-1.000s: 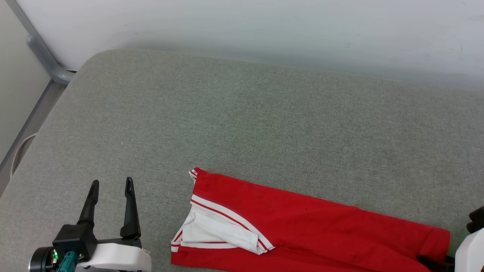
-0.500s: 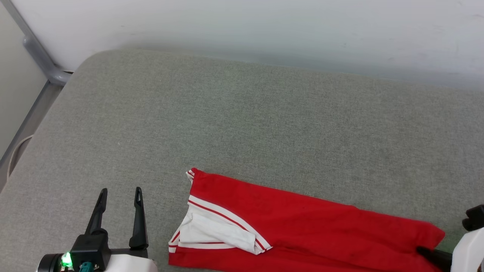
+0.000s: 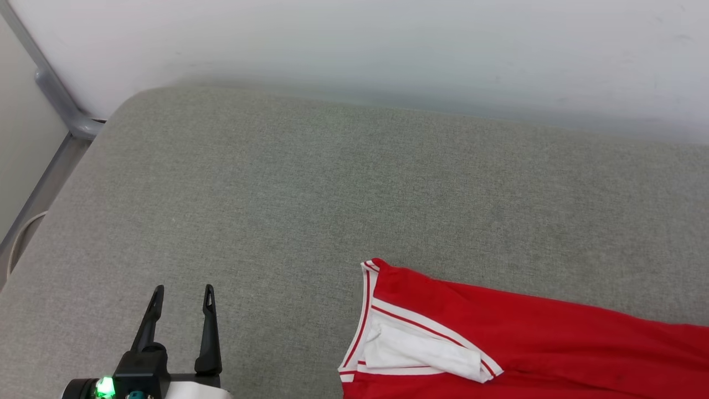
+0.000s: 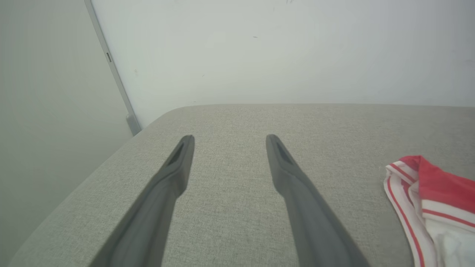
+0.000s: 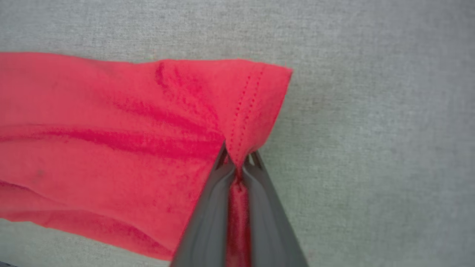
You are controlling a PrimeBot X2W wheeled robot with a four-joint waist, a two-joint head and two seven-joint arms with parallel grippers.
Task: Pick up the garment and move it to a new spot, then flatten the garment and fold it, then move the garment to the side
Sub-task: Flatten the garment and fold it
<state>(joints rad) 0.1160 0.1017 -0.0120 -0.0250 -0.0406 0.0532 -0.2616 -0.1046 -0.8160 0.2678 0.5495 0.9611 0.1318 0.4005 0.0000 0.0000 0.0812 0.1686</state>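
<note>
I see the right gripper (image 5: 238,163) clenched on the hem corner of the soft red-and-white jersey (image 5: 111,129), and the left gripper (image 4: 229,137) spread wide, the jersey to the right of its fingers.

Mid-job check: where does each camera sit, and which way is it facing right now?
Head view: on the head, facing forward and down at the grey padded surface and white wall; open left claw lower left, garment lower right.
Left wrist view: on the left wrist, facing along that claw's spread fingers across the surface to the wall.
Right wrist view: on the right wrist, facing down at the surface; right claw shut on the garment's red hem.
Shared: head and left wrist views both show the garment's striped white end.
</note>
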